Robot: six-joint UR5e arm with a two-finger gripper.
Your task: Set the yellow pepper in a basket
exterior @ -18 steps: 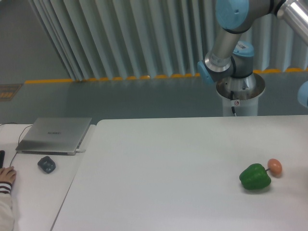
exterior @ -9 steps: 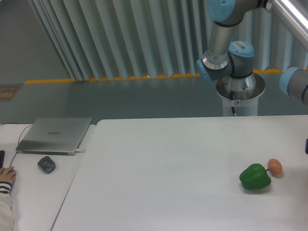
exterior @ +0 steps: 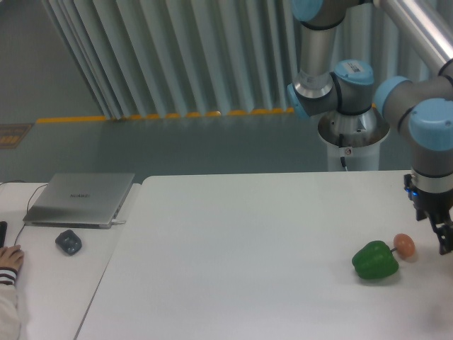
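Note:
No yellow pepper shows in this view, and no basket either. My gripper [exterior: 445, 242] hangs at the far right edge of the frame, high above the white table [exterior: 248, 241]. It is partly cut off by the edge, but both dark fingers show, spread apart. It is just right of a small orange-pink round fruit [exterior: 404, 245] and apart from it. A green bell pepper [exterior: 375, 261] lies to the left of that fruit, its stem pointing toward it.
A closed grey laptop [exterior: 81, 198] and a dark mouse [exterior: 69, 242] lie on the left side table. A person's hand [exterior: 8, 259] rests at the left edge. The arm's base [exterior: 352, 131] stands behind the table's far edge.
The arm has swung in from the right. Its wrist and gripper, out of view a second ago, now hang at the right edge beside the small fruit. The fruits have not moved.

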